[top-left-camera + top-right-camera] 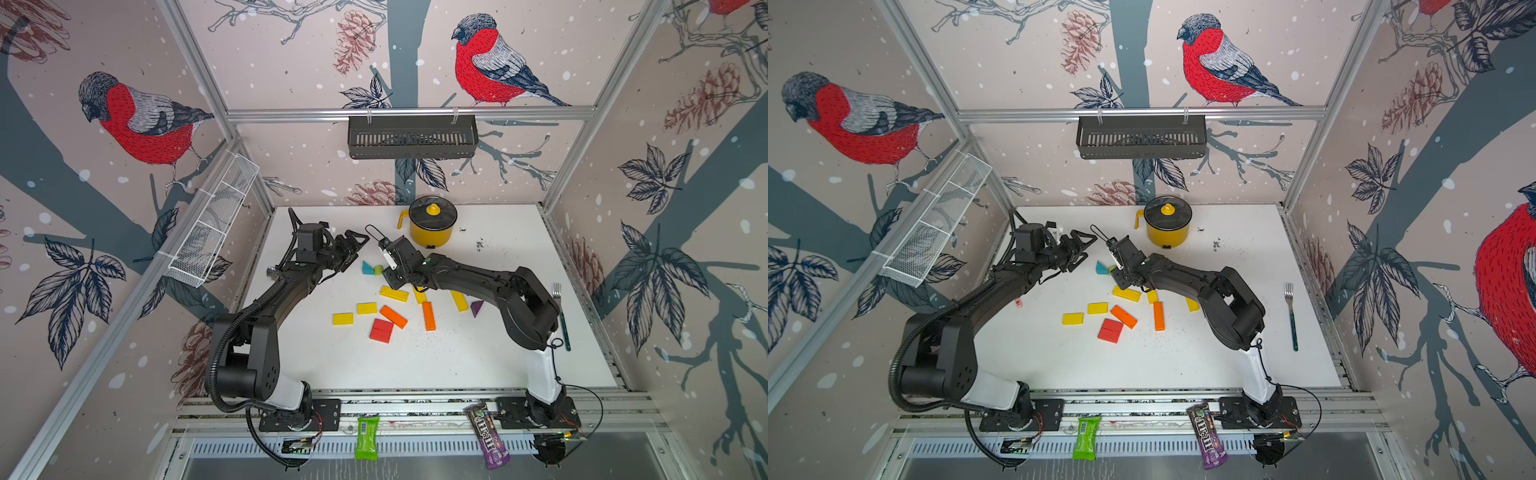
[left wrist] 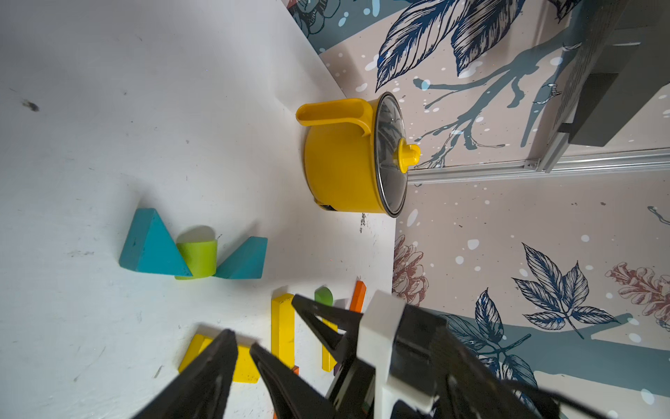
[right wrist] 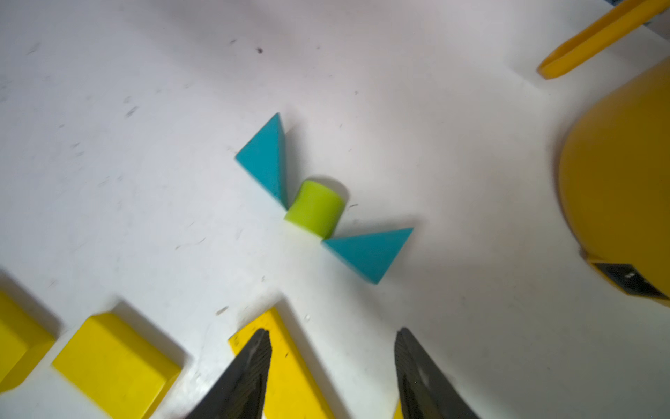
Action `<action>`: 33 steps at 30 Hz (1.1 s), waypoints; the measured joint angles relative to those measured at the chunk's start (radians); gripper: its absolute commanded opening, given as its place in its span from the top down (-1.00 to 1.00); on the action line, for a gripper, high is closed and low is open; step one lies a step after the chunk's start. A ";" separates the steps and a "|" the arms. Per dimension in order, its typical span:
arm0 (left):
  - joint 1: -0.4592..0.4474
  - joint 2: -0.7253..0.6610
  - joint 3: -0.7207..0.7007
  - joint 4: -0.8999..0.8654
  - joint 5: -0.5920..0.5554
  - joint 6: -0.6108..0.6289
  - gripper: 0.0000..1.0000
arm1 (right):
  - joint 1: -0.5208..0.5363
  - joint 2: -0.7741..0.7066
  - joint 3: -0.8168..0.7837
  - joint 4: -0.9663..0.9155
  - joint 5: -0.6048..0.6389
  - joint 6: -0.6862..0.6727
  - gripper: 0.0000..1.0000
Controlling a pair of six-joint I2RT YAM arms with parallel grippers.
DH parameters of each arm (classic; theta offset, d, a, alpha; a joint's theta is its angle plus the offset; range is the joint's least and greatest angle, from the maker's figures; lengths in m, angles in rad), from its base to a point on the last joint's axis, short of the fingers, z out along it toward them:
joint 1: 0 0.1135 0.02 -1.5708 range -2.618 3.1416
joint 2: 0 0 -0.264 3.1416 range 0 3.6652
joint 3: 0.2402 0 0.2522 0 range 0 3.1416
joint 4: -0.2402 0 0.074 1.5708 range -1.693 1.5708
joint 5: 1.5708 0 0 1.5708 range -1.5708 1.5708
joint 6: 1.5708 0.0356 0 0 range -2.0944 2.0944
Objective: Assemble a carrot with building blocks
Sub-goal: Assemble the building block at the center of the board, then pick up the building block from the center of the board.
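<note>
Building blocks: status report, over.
Left gripper, right gripper open, empty. Lime-green cylinder block flanked by two teal triangle blocks. Yellow rectangular block under right gripper.

Both arms mostly black: left arm (image 1: 270, 299) wears a corrugated hose (image 1: 214, 365), right arm (image 1: 478, 274) a thin wire (image 1: 555, 368); white shells (image 1: 286, 392) near the six-o'clock base plates (image 1: 328, 413) (screws visible), right gripper (image 3: 333, 331) fingers ribbed, pointed.

A small cylinder block (image 3: 315, 208) sits between two triangular blocks (image 3: 264, 159), touching both — just behind the scattered flat rectangular blocks (image 1: 392, 316) in the middle of the table (image 1: 457, 365). The lidded pot (image 1: 430, 235) stands farther back to the right; a fork (image 1: 561, 311) lies along the right edge.
</note>
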 measured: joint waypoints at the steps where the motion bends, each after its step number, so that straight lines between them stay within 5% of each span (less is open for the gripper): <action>1: 0.000 -0.005 0.000 0.000 0.001 0.000 -0.69 | -0.001 -0.016 -0.028 -0.002 -0.017 -0.019 -0.24; 8: 0.000 -0.014 0.010 -0.007 0.005 0.008 -0.69 | -0.008 -0.010 -0.087 -0.031 -0.126 -0.130 -0.23; 21: 0.000 -0.014 0.013 -0.018 0.004 0.026 -0.69 | 0.034 0.019 -0.133 -0.006 -0.121 -0.168 0.53; 33: 0.045 -0.027 0.014 -0.022 0.002 0.026 -0.69 | 0.077 0.076 0.024 -0.021 -0.070 -0.261 0.57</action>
